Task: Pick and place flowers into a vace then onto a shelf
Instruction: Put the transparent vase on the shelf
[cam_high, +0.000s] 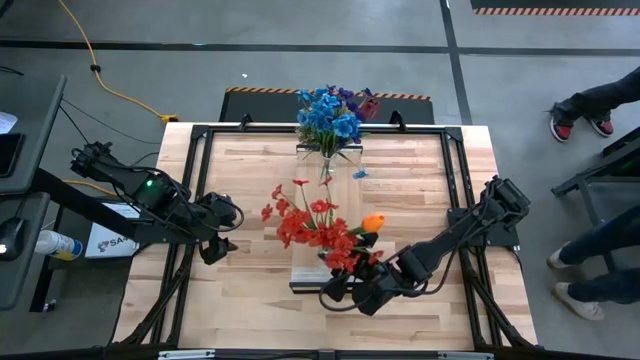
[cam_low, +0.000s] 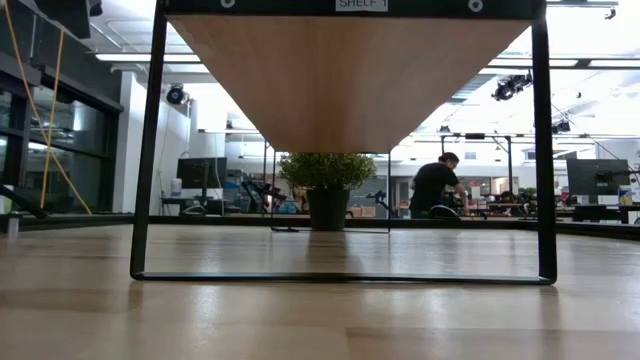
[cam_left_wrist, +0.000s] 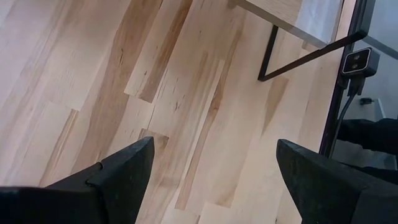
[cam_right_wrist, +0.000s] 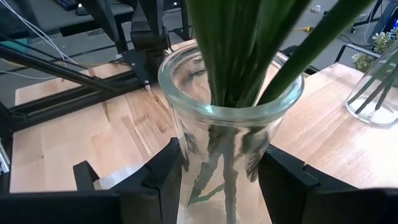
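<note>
a: any writing you can read?

b: only a small white label (cam_low: 362, 5) on the shelf's (cam_low: 350, 80) dark frame in the low view; it reads "shelf", then a mark i can't make out. a box (cam_high: 105, 240) off the worktop's (cam_high: 250, 200) left edge has dark letters, too small to read.

a: where are the flowers?

b: the red and orange flowers (cam_high: 315, 228) stand in a clear glass vase (cam_right_wrist: 231, 134) on the near end of the shelf. the right gripper (cam_right_wrist: 217, 171) is clamped on that vase, a finger pressed to each side of the glass. a second vase with blue and purple flowers (cam_high: 332, 115) sits at the shelf's far end.

a: and the left gripper?

b: the left gripper (cam_left_wrist: 211, 171) hangs over bare worktop left of the shelf, fingers spread wide, nothing between them.

a: room to move?

b: open wood lies on both sides of the shelf, inside the black frame (cam_high: 195, 190) along the worktop's edges.
</note>
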